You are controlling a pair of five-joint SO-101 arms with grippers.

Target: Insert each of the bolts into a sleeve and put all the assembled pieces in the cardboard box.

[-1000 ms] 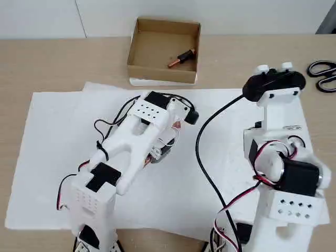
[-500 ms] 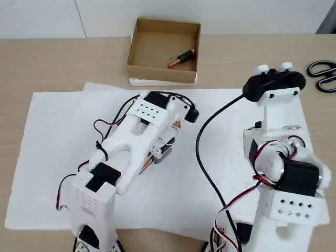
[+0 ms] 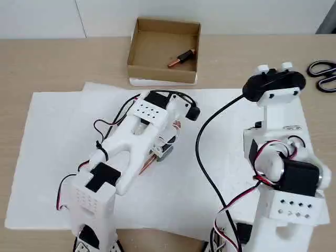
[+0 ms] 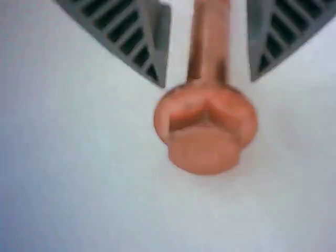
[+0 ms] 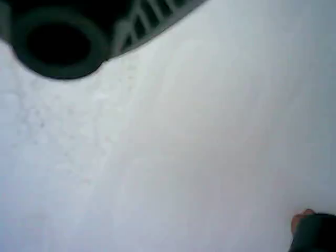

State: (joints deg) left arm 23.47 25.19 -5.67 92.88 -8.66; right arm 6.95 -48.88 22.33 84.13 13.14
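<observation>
On the desk (image 3: 52, 58) a white sheet (image 3: 52, 157) lies under both arms. Past its far edge stands the cardboard box (image 3: 163, 74). One assembled piece (image 3: 181, 57), copper tip and dark sleeve, lies slantwise in the box toward its right wall. Scissors (image 3: 323, 73) rest at the desk's far right edge, well apart from everything else.

The left arm (image 3: 131, 139) stretches over the middle of the sheet. A copper bolt (image 3: 148, 164) slants out from beneath its wrist, back toward the arm's base. In the left wrist view the bolt (image 4: 206, 128) points its head at the camera. Its shaft runs between the two ribbed left fingers (image 4: 147, 37). A thin strip of white shows on each side of the shaft, so the fingers stand only narrowly parted. They seem to stand open around the bolt farther along, though the view blurs there.

The right arm (image 3: 283, 178) stands folded over the sheet's right side. In its wrist view a black sleeve (image 5: 59, 46) shows end-on, just beside the ribbed right fingers (image 5: 152, 21). Whether they clasp it, I cannot tell.
</observation>
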